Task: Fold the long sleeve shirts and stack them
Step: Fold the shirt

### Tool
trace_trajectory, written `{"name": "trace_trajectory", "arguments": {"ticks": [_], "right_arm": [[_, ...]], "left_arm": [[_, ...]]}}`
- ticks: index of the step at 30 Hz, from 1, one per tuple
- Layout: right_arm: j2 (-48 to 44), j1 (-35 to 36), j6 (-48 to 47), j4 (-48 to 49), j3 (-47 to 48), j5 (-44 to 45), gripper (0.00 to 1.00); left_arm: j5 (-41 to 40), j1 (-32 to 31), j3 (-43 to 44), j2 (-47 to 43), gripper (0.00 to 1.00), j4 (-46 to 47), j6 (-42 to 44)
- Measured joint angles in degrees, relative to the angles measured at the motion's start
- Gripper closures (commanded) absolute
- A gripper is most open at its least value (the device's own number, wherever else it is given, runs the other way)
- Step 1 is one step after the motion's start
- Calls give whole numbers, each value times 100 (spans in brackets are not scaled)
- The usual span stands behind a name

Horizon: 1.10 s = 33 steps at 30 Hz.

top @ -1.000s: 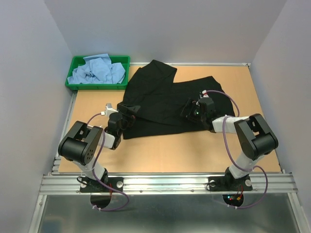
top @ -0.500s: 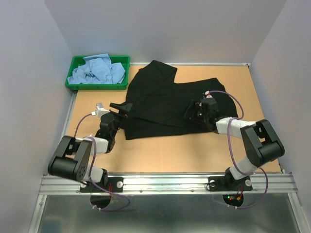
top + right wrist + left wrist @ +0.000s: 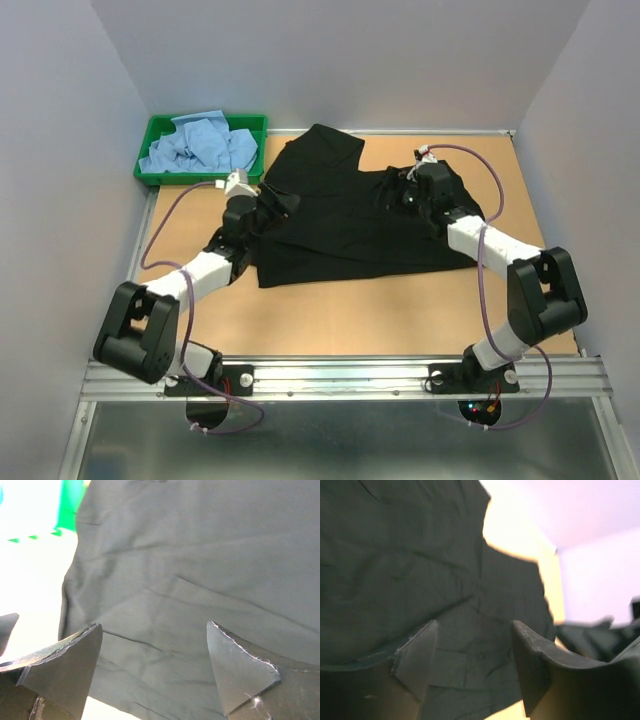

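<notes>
Tabletop (image 3: 350, 320) tan, walls (image 3: 350, 60) pale, black shirt (image 3: 340, 225) spread

So the right tool (image 3: 154, 626) had its two fingers (image 3: 65, 665) spread wide, with nothing pinched between them, just cloth showing in the gap. The black shirt (image 3: 200, 555) filled most of the shot, lying flat-ish with soft wrinkles and a few long creases. Its edge ran down the left side, and past it the desk (image 3: 30, 580) was blown out bright. A bit of the green tray (image 3: 70, 510) peeked in beyond that edge. Couldn't make out the dark bit at the far left.
</notes>
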Motion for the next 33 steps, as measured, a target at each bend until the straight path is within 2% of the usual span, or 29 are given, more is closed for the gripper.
{"name": "trace_trajectory", "arguments": {"ticks": [3, 7, 8, 14, 27, 33], "right_arm": [[420, 11, 22, 0, 424, -356, 11], [938, 111, 31, -26, 837, -682, 11], [1084, 168, 52, -20, 935, -763, 11], [1635, 546, 308, 216, 1217, -1121, 11], [3136, 1486, 1226, 1700, 1808, -1740, 11], [3650, 1668, 1412, 2131, 1878, -1899, 11]], "left_arm": [[98, -236, 387, 546, 60, -144, 157], [203, -352, 570, 1174, 67, -238, 286], [219, -352, 570, 1296, 73, -278, 317], [267, -332, 544, 1843, 78, -433, 402], [129, -328, 179, 2022, 80, -551, 229], [0, -282, 181, 2022, 84, -608, 96]]}}
